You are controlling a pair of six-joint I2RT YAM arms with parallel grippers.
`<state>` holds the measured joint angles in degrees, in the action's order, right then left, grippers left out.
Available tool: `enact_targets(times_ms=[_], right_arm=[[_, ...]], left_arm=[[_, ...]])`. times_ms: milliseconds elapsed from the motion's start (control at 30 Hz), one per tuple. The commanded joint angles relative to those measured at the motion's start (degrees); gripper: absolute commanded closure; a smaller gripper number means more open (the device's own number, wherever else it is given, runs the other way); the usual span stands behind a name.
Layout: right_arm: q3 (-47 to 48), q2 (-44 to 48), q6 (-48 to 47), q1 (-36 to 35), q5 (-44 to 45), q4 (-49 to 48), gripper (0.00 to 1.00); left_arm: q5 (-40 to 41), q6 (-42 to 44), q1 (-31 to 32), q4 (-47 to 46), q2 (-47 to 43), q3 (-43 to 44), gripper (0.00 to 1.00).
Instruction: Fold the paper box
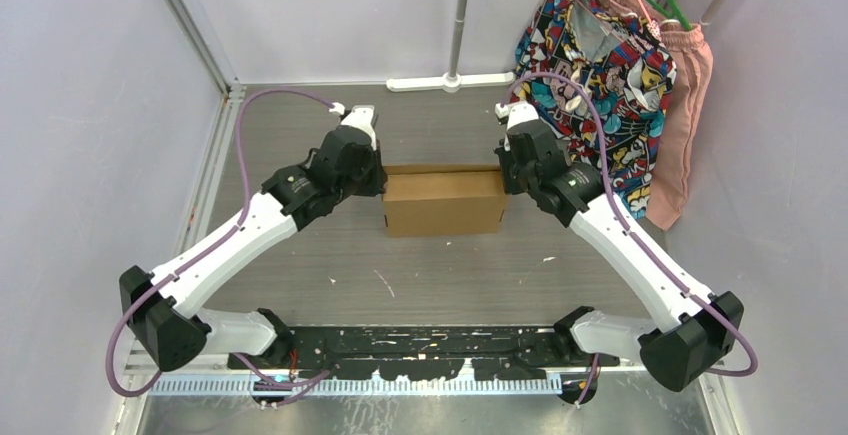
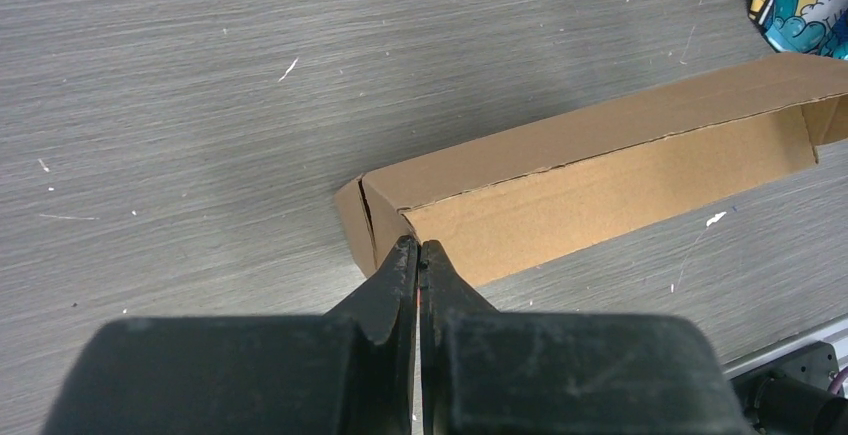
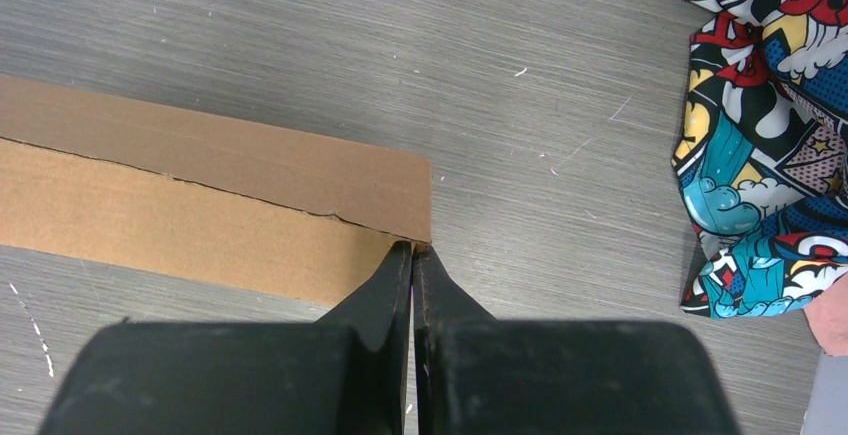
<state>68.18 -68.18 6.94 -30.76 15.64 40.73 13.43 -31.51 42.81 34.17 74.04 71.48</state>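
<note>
The paper box (image 1: pixel 443 202) is a plain brown cardboard box held up above the middle of the table, its lid flap down over the front wall. My left gripper (image 1: pixel 378 183) is at its left end. In the left wrist view the shut tips of the left gripper (image 2: pixel 418 247) grip the near left corner of the paper box (image 2: pixel 600 170), where a side flap stands slightly ajar. My right gripper (image 1: pixel 505 177) is at the right end. Its shut tips (image 3: pixel 412 248) grip the near right corner of the paper box (image 3: pixel 200 195). Each pair of jaws pinches the thin cardboard edge of the box.
A colourful printed shirt (image 1: pixel 600 55) and a pink garment (image 1: pixel 685 105) hang at the back right, close behind the right arm. A white pole base (image 1: pixel 450 82) lies along the back edge. Walls enclose the grey table (image 1: pixel 440 275) on the left, back and right.
</note>
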Motion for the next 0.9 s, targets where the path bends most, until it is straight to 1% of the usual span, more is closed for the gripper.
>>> enact_targets(times_ms=[0, 200, 467, 867], right_arm=[[-2.8, 1.3, -0.6, -1.7, -5.0, -3.5, 0.99], [-4.0, 2.0, -0.6, -1.8, -5.1, -4.6, 0.99], [-1.3, 0.8, 0.0, -1.8, -6.0, -3.1, 0.99], [0.6, 0.8, 1.6, -1.7, -8.2, -1.4, 0.99]], left_arm=[[-7.1, -1.0, 2.9, 1.5, 1.5, -5.2, 1.00], [-6.9, -1.4, 3.2, 0.1, 0.4, -6.7, 1.00], [-6.0, -0.6, 3.2, 7.2, 0.7, 0.4, 1.00], [-5.3, -0.5, 2.1, 12.0, 1.7, 4.2, 1.00]])
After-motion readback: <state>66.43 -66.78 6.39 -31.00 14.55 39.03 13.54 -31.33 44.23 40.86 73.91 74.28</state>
